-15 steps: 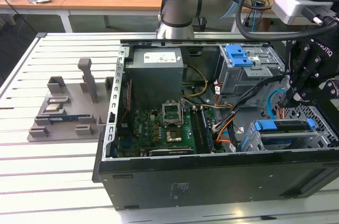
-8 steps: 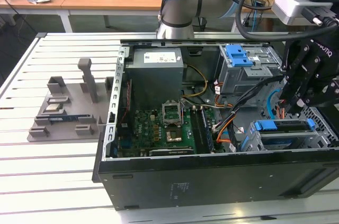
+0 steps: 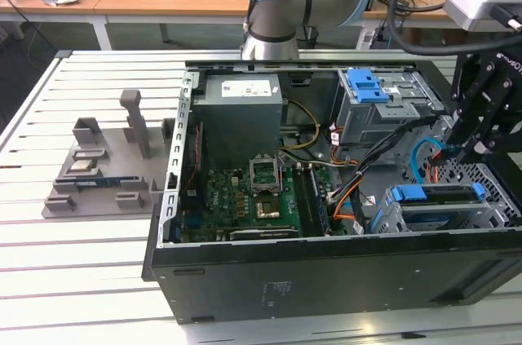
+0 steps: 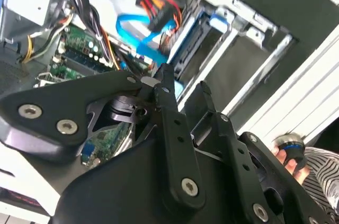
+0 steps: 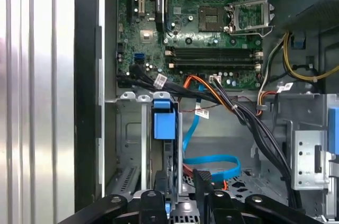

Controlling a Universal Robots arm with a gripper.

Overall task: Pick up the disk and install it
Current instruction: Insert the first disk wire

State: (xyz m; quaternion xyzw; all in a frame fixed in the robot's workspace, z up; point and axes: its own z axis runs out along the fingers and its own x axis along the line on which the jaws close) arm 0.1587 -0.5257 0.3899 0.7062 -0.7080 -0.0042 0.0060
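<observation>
The disk point(image 3: 436, 201) stands on edge in the lower metal cage point(image 3: 390, 223) at the front corner of the open computer case, on the exterior view's right. Blue rails run along its sides. My black gripper point(image 3: 455, 154) hangs just above and behind it. In the first wrist view the disk point(image 5: 163, 122) sits in the cage with its blue tab showing, and my gripper point(image 5: 180, 186) is over its near end. In the second wrist view the gripper point(image 4: 183, 89) has its fingers apart with nothing between them.
The case holds a green motherboard point(image 3: 245, 198), a grey power-supply box point(image 3: 242, 112), an upper cage with a blue bracket point(image 3: 367, 84), a blue cable point(image 3: 424, 153) and black wire bundles point(image 5: 254, 123). A grey fixture point(image 3: 106, 165) stands on the table at the exterior view's left. A person's hand point(image 4: 288, 152) is beside the case.
</observation>
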